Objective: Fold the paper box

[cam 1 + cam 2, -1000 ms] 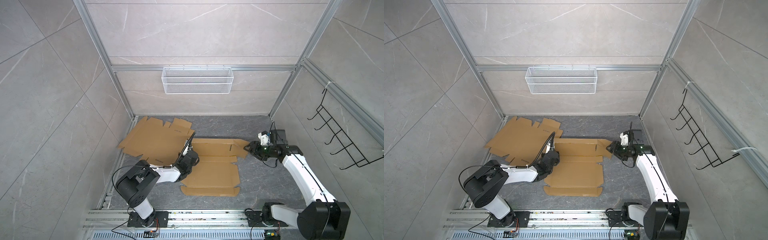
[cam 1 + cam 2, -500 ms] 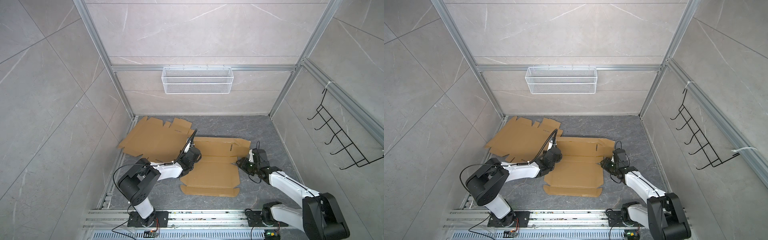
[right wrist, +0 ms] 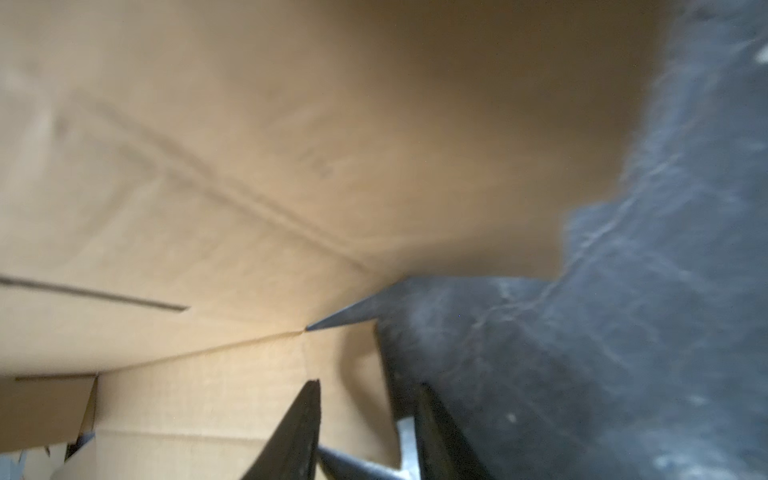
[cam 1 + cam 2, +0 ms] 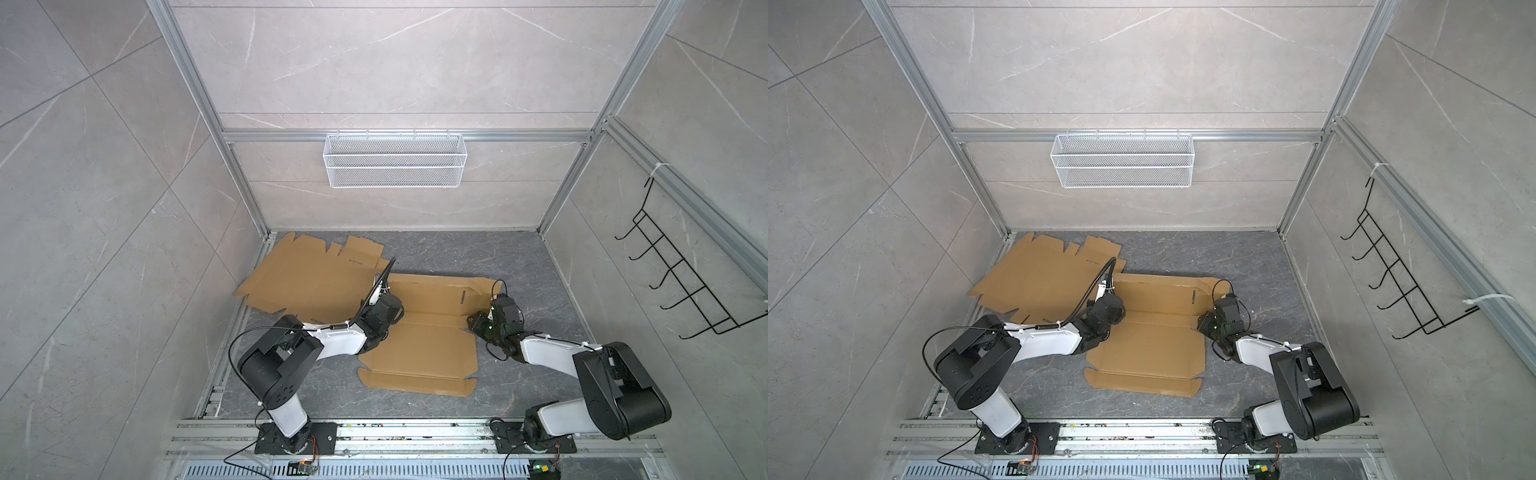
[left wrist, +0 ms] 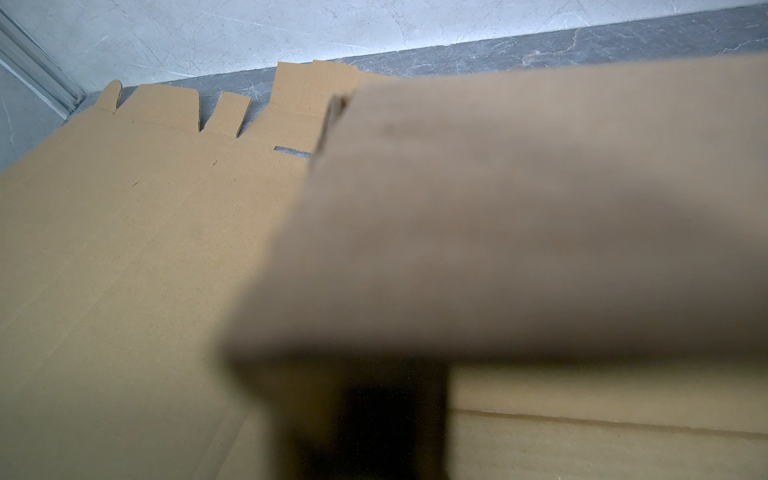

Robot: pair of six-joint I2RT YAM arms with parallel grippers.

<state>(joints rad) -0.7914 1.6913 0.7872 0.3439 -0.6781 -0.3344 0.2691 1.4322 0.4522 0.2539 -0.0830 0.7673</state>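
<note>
Grey stone floor point(image 4: 436, 253), tiled walls, and a wire basket point(image 4: 395, 160) on the back wall at 12 o'clock. I find the paper box point(image 4: 419, 349) lying mostly flat at floor centre. A spare cardboard sheet point(image 4: 307, 278) lies just beside it at its 10 o'clock. The left gripper point(image 4: 384, 318) sits at the box's 9 o'clock edge with its fingers closed. A lifted flap hides them, so I cannot confirm a hold. The right gripper point(image 3: 368, 384) is at the 3 o'clock edge, its fingers point(image 3: 299, 424) apart and straddling the box's rim.
</note>
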